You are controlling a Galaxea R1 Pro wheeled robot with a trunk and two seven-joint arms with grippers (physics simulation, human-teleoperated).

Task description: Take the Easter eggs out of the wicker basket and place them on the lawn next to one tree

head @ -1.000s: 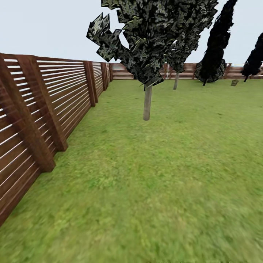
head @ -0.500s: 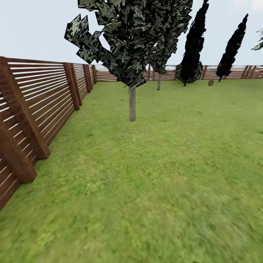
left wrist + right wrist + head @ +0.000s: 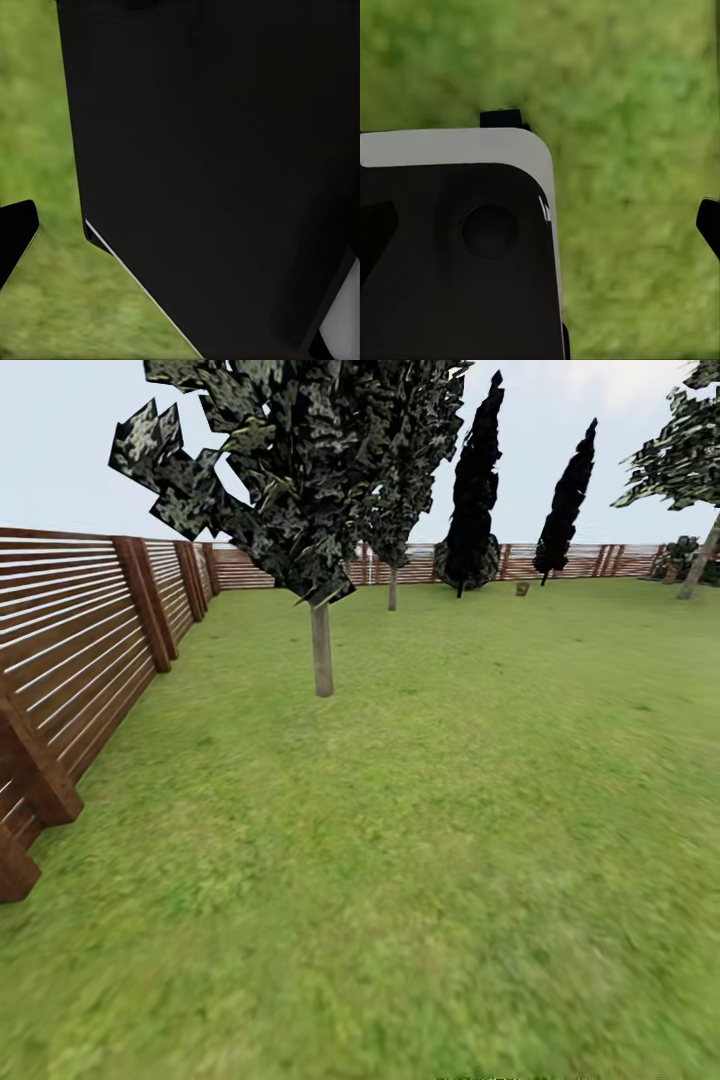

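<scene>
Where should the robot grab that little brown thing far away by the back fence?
The little brown thing stands on the lawn before the back fence, too small to show any rim or handle. Best guess: come from above, and pick the part once closer.

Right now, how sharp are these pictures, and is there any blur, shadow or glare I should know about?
Head view: the near lawn is smeared and soft, while the closest tree and the fence look crisper; light is flat, with no clear cast shadows or glare. Left wrist view: a dark robot part blocks most of it, grass blurred. Right wrist view: grass fuzzy throughout.
</scene>
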